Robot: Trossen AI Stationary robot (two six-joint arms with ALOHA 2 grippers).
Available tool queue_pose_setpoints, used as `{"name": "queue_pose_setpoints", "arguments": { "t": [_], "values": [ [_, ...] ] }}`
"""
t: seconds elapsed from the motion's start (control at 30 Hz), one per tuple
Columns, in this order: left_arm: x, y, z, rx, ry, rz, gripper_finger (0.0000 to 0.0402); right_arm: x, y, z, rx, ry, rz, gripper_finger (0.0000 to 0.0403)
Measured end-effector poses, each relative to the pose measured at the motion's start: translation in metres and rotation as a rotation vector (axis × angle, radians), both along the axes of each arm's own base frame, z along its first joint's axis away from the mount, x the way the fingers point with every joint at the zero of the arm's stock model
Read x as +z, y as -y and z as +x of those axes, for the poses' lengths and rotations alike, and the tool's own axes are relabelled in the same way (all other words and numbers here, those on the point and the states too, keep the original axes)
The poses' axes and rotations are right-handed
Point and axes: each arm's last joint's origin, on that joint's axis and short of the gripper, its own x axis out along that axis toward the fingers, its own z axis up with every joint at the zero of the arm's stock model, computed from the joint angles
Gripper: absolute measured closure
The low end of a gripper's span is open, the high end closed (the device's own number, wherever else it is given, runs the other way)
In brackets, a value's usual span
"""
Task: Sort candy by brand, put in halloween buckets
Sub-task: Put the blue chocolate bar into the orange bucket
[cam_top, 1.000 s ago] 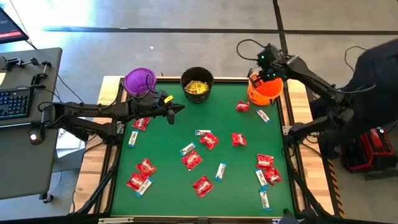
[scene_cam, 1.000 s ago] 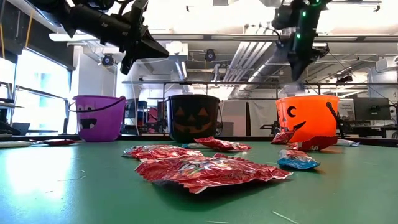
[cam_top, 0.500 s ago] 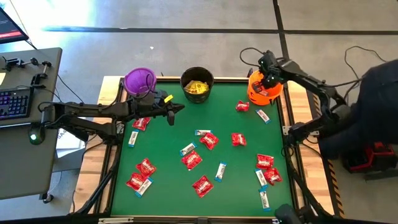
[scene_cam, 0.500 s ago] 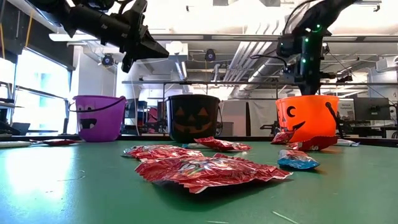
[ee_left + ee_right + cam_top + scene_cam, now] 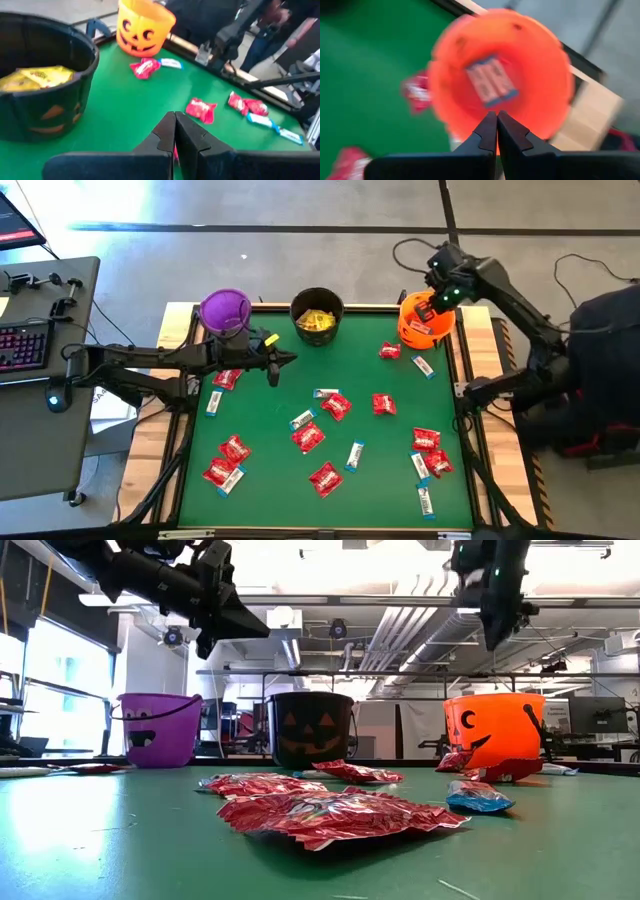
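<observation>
Three halloween buckets stand along the far edge: purple (image 5: 224, 310), black (image 5: 317, 315) with yellow packets inside, and orange (image 5: 425, 321). Two white-and-blue bars lie in the orange one. Red packets (image 5: 308, 438) and white-and-blue bars (image 5: 354, 455) of candy lie scattered on the green mat (image 5: 270, 420). My right gripper (image 5: 434, 304) (image 5: 497, 115) hangs shut above the orange bucket (image 5: 495, 728), pointing down, holding nothing. My left gripper (image 5: 290, 357) (image 5: 175, 116) is shut and empty, held nearly level above the mat in front of the purple and black buckets.
Two red packets (image 5: 330, 812) lie close to the near edge in the low view. A red packet (image 5: 390, 351) and a bar (image 5: 423, 366) lie just beside the orange bucket. A person in dark clothes (image 5: 605, 310) stands past the table's right side.
My right gripper dipped toward the orange bucket's mouth, then rose above it, staying shut. My left gripper has kept its place and rolled a little about its own pointing line.
</observation>
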Motion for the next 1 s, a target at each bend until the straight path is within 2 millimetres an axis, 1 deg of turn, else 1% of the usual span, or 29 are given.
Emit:
{"name": "queue_pose_setpoints", "arguments": {
  "t": [0.1, 0.17, 0.27, 0.37, 0.5, 0.6, 0.67, 0.73, 0.8, 0.9, 1.0],
  "values": [
    [0.0, 0.0, 0.0, 0.003, -0.002, -0.008, 0.0401, 0.007, -0.016, 0.0, 0.026, 0.15, -0.001, 0.0402],
    [-0.001, 0.0, 0.0, 0.0, -0.005, -0.002, 0.0401, 0.004, -0.029, 0.0, 0.037, 0.206, 0.0, 0.0402],
    [0.0, -0.001, 0.0, 0.002, -0.006, 0.004, 0.0401, 0.0, -0.055, 0.0, 0.063, 0.303, -0.04, 0.0403],
    [-0.001, 0.0, 0.0, 0.004, -0.004, -0.007, 0.0401, -0.005, -0.082, -0.002, 0.126, 0.406, -0.075, 0.0403],
    [0.0, 0.007, 0.002, -0.051, 0.001, -0.003, 0.0401, -0.022, -0.113, -0.004, 0.234, 0.486, -0.1, 0.0403],
    [-0.001, 0.013, 0.002, -0.121, -0.012, 0.017, 0.0401, -0.04, -0.128, -0.005, 0.284, 0.501, -0.079, 0.0403],
    [-0.002, 0.015, 0.002, -0.134, -0.022, 0.014, 0.0401, -0.05, -0.136, -0.005, 0.317, 0.506, -0.062, 0.0403],
    [-0.003, 0.016, 0.002, -0.128, -0.036, 0.017, 0.0401, -0.06, -0.143, -0.003, 0.349, 0.502, -0.032, 0.0403],
    [-0.003, 0.015, 0.002, -0.092, -0.044, 0.027, 0.0401, -0.069, -0.15, 0.0, 0.394, 0.492, 0.04, 0.0402],
    [-0.002, 0.014, 0.002, -0.034, -0.026, 0.019, 0.0401, -0.082, -0.163, 0.005, 0.45, 0.475, 0.199, 0.0399],
    [-0.003, 0.012, 0.002, -0.016, -0.026, -0.007, 0.0401, -0.094, -0.179, 0.009, 0.451, 0.412, 0.368, 0.0379]
  ]
}}
